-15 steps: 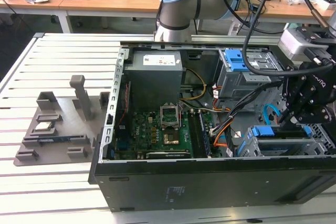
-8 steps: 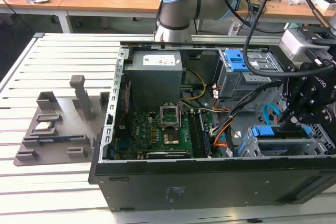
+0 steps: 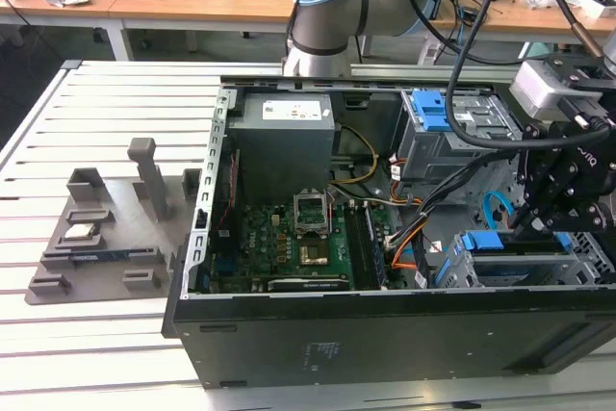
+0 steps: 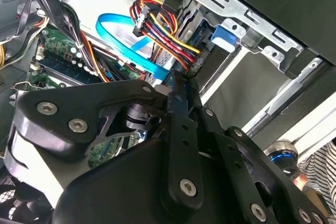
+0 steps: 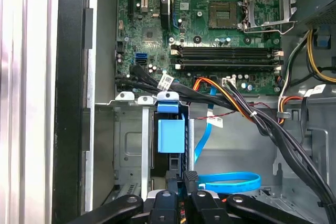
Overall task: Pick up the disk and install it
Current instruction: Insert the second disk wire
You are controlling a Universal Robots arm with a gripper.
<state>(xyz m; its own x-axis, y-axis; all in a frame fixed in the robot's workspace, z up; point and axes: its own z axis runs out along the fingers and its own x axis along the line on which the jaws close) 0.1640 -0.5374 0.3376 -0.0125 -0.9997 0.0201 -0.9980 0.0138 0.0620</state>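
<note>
1. Slatted white bench [image 3: 115,103] carries everything, with cluttered desks behind it; on the bench lies an open computer case [image 3: 385,334], side panel off so its inside can be reached from above, and this case is the landmark for what follows

2. Beyond the case's far wall rises the robot arm [image 3: 332,16], reaching over to the drive-bay corner of the case at the exterior view's right

3. Beside the case, at the exterior view's left, sits a grey fixture tray [image 3: 106,238] with upright holders, presumably a parts rack; a small silver square part rests in one slot

4. Inside the case, the green motherboard [image 5: 210,30] lies flat on the case floor, with bundled cables running from it toward the bays

5. At the drive-bay corner of the case the gripper [image 3: 549,209] hangs low over the metal drive cage [image 5: 142,145], probably so it can press down along the slot

6. The disk [image 5: 171,136], seen by its blue carrier, stands on edge down inside that cage, between the cage rails; it looks mostly seated

7. The jaws are drawn narrow, nearly together, right at the disk's blue upper edge; whether they actually grip it I cannot tell

8. A blue data cable [image 5: 231,182] loops loose just beside the cage, not plugged into the disk
</note>
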